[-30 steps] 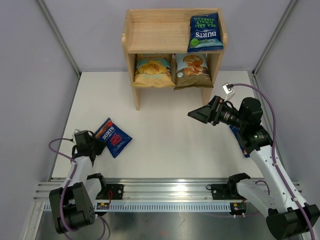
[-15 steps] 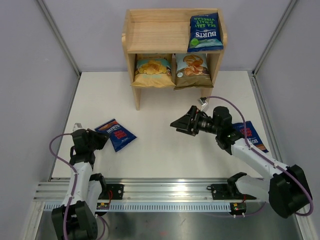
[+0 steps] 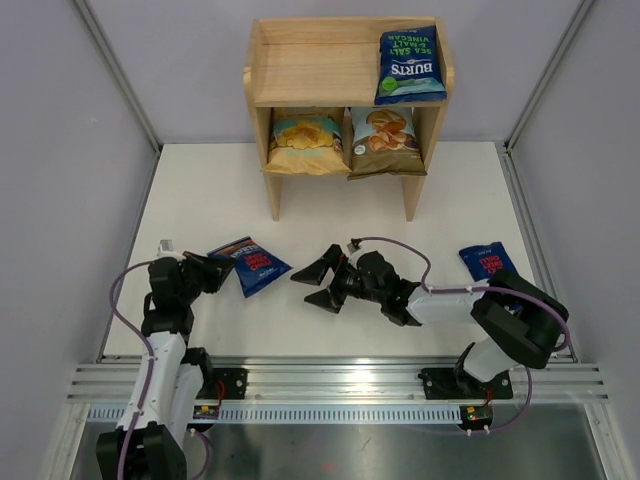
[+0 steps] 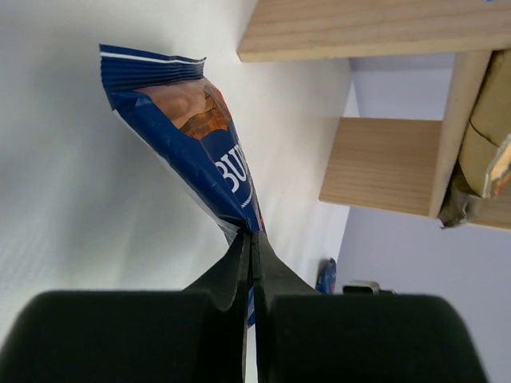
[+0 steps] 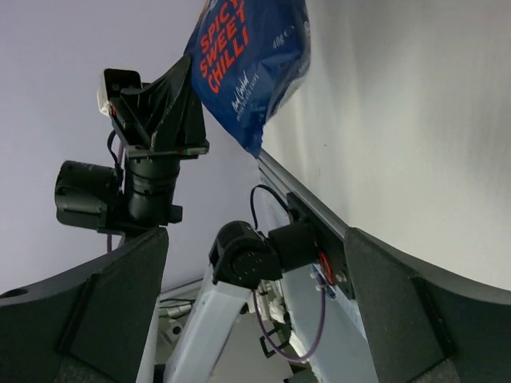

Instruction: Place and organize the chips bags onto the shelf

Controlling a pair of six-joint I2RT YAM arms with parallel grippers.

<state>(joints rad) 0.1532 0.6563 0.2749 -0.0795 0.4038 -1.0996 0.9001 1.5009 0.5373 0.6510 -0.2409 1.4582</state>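
Observation:
The wooden shelf [image 3: 300, 70] stands at the back. A green-lettered Burts bag [image 3: 410, 65] leans on its top tier, right side. The yellow bag [image 3: 305, 140] and the Cassava bag [image 3: 385, 140] fill the lower tier. My left gripper [image 3: 215, 270] is shut on a side edge of a red-lettered Burts bag [image 3: 256, 266]; the left wrist view shows the jaws [image 4: 250, 239] pinching the bag [image 4: 188, 136]. My right gripper [image 3: 318, 283] is open and empty, low over the table, just right of that bag, which shows in the right wrist view [image 5: 251, 60]. A second red-lettered Burts bag [image 3: 490, 265] lies flat at the right.
The shelf's left leg [image 3: 274, 195] and right leg [image 3: 410, 195] stand on the white table. Grey walls close in left, right and back. A metal rail [image 3: 340, 385] runs along the near edge. The top tier's left and middle hold nothing.
My right arm has swung from the right side down and left to the table's middle, uncovering the second red-lettered bag. My left gripper has carried its bag rightward.

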